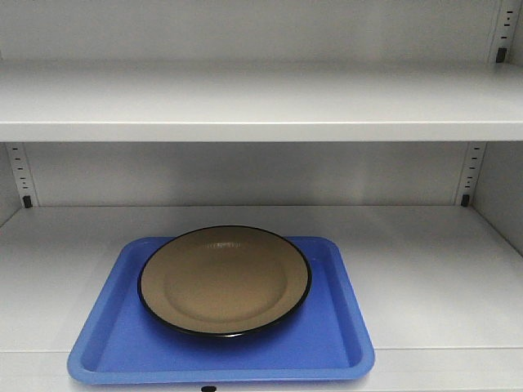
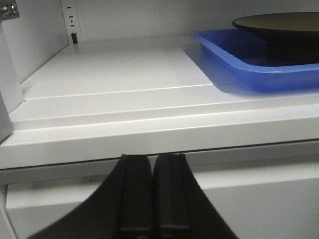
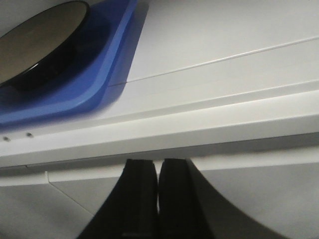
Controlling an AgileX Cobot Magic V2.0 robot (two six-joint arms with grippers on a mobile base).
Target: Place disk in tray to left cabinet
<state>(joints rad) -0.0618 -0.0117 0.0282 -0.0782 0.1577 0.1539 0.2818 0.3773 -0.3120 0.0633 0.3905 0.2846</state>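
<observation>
Front-facing view shows the blue tray [image 1: 106,343] resting on the left cabinet [image 1: 425,269] lower shelf at its front edge, with the disk [image 1: 225,280] lying flat inside it. Left of the tray, the left gripper [image 2: 152,199] sits below the shelf lip, clenched on nothing; right of the tray, the right gripper [image 3: 157,199] does likewise.

Soft, even light fills the front view; the cabinet [image 1: 261,102] looks pale and sharp, and the plate [image 1: 225,280] carries a faint sheen near its far rim. Under the tray [image 2: 239,64] lies a short shadow. Both wrist views are dimmer and slightly blurred, with the dark fingers [image 3: 139,199] out of focus.
</observation>
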